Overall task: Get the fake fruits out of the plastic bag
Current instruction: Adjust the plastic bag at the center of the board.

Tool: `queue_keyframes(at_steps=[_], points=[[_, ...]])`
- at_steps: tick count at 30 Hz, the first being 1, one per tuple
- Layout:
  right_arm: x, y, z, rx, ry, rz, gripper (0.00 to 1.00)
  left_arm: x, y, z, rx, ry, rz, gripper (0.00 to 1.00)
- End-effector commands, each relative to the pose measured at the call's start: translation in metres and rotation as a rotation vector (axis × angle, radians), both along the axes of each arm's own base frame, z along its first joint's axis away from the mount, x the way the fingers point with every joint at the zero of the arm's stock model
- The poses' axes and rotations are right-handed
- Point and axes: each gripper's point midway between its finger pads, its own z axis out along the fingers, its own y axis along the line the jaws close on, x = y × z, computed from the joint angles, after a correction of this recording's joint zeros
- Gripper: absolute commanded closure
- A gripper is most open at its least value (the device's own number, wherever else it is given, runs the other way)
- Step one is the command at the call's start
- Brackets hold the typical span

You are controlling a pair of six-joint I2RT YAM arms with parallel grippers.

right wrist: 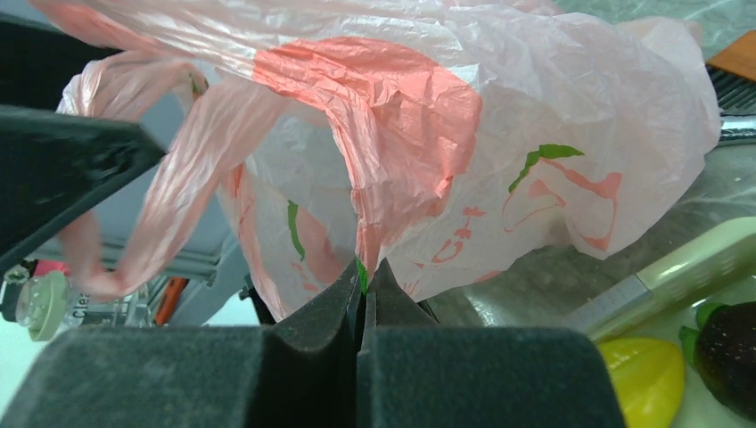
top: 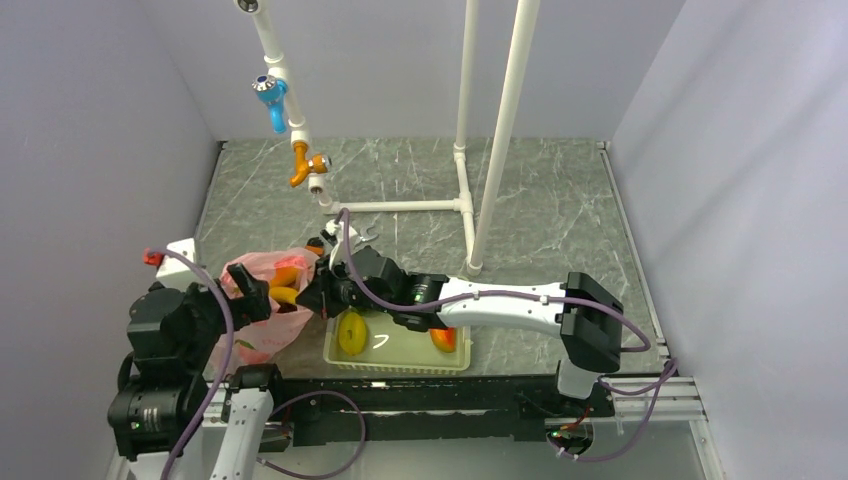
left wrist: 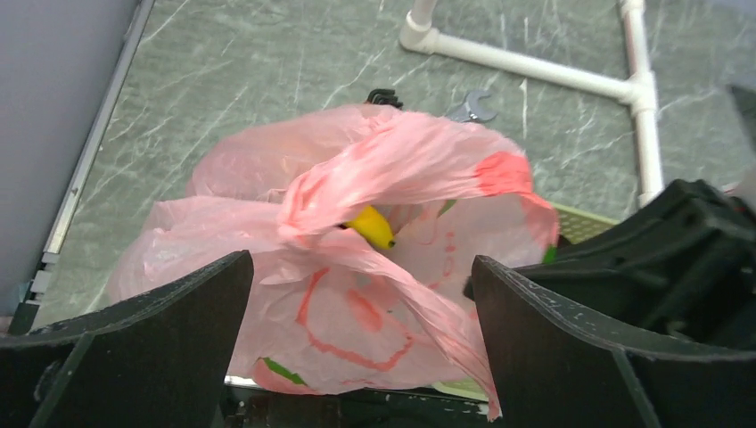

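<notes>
Surface: grey marble. Plastic bag sits near its left front, beside the basket. Right hand is clamped on the bag film. Left hand is spread wide, gripping nothing. Yellow fruit lies in the basket; banana-like piece shows inside the bag. Judged: partly emptied.

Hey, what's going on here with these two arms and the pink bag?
The right gripper is shut on a fold of the pink plastic bag, beside the pale green basket. The left gripper stands wide open, facing the bag. A yellow banana-like fruit shows at the bag's mouth; a yellow oval fruit and an orange fruit lie in the basket.
</notes>
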Motion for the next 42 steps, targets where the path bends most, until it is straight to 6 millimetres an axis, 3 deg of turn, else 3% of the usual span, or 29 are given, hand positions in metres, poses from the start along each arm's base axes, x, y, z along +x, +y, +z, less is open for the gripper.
queue_keyframes(at_steps=[1,6,9,12,16,18,22,26,31,34,37,42], points=[[0.003,-0.007,0.033,0.09,-0.067,0.017,1.0,0.021,0.009,0.012,0.097,-0.115,-0.008,0.01],[-0.002,-0.003,0.023,0.081,-0.072,0.071,1.0,0.047,0.029,0.012,0.177,-0.142,0.063,0.01],[-0.006,0.001,0.018,0.071,-0.09,0.11,1.0,0.065,0.03,0.023,0.2,-0.143,0.051,0.0],[-0.003,0.005,0.008,0.04,-0.099,0.113,1.0,0.076,0.023,0.043,0.211,-0.15,-0.006,0.0],[0.001,0.009,0.002,0.011,-0.112,0.117,1.0,0.093,0.007,0.05,0.206,-0.163,-0.115,0.04],[0.004,0.012,0.0,0.005,-0.121,0.124,1.0,0.098,0.007,0.05,0.21,-0.16,-0.118,0.15],[0.018,0.017,-0.014,-0.046,-0.158,0.116,1.0,0.104,0.015,0.058,0.241,-0.179,-0.083,0.51],[0.041,0.016,-0.027,-0.065,-0.171,0.094,1.0,0.104,0.025,0.081,0.283,-0.253,-0.028,1.0],[0.067,0.007,-0.053,-0.145,-0.177,0.012,1.0,0.098,0.053,0.116,0.358,-0.347,0.132,1.0],[0.071,0.0,-0.068,-0.17,-0.182,-0.022,1.0,0.096,0.062,0.137,0.391,-0.415,0.187,1.0],[0.071,0.004,-0.069,-0.165,-0.185,-0.011,1.0,0.099,0.067,0.153,0.429,-0.44,0.206,1.0],[0.075,0.016,-0.066,-0.167,-0.177,0.016,1.0,0.103,0.066,0.152,0.435,-0.404,0.187,1.0]])
